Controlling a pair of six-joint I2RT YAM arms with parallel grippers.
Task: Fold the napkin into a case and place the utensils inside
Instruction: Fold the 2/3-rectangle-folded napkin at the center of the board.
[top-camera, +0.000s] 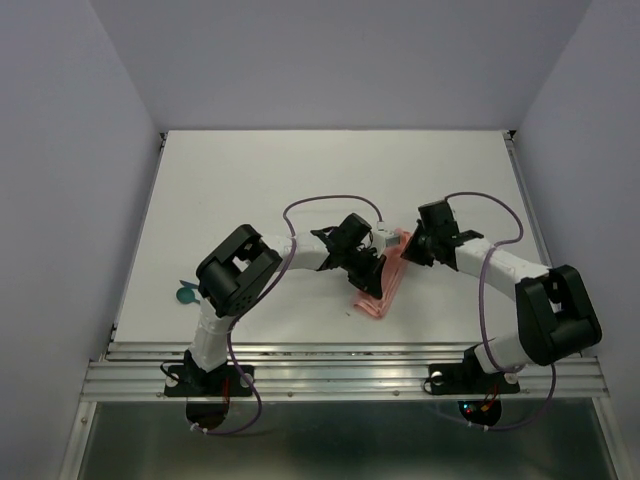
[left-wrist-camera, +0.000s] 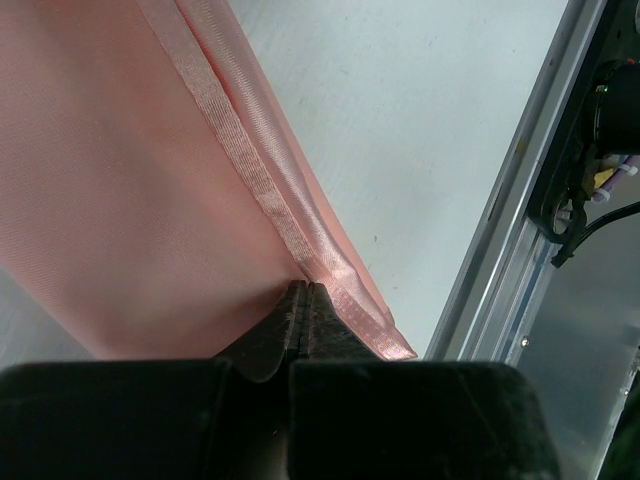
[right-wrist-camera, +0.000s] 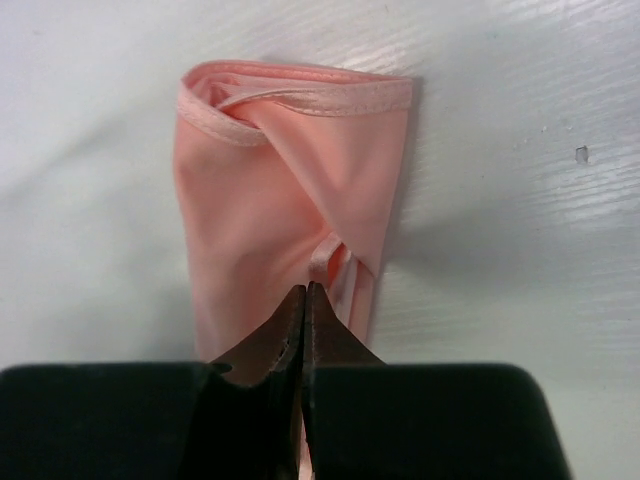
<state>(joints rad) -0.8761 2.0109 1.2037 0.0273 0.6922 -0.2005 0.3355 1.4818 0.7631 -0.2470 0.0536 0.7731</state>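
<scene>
Top external: one napkin (top-camera: 378, 298), two utensils (top-camera: 186, 293); left fingers (left-wrist-camera: 325, 330) and right fingers (right-wrist-camera: 285, 330) each clamp the napkin.

White table (top-camera: 250, 180), pale lavender walls (top-camera: 60, 150), aluminium rails (top-camera: 340, 365) along near edge
</scene>
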